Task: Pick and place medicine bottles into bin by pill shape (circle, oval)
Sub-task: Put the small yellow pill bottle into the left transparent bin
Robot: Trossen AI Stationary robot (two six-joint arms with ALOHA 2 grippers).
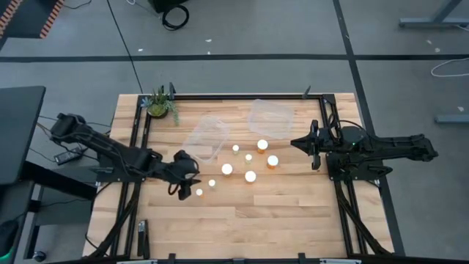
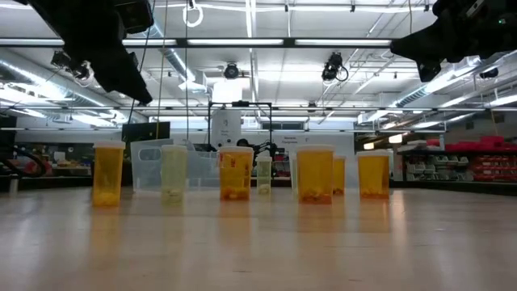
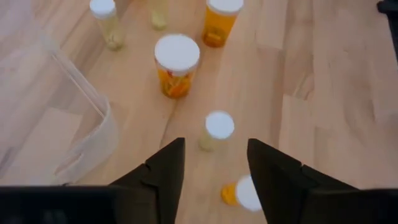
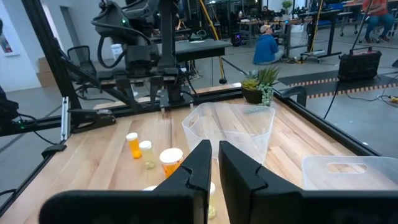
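Altogether eight medicine bottles (image 1: 250, 176), two bins (image 1: 270, 117); left end effector (image 3: 214, 171) parted, empty; right end effector (image 4: 214, 163) closed, empty.

We see the scene brightly lit from above by long ceiling lights (image 2: 242, 40), which show as white strips in the low view. On the wooden table (image 1: 242, 213) the light makes a pale glare near the middle, and the white caps (image 1: 227, 169) look overexposed from above. Shadows are soft and short. In the low view the nearest table surface is blurred. In the left wrist view the fingers (image 3: 165, 174) are dark, without detail.
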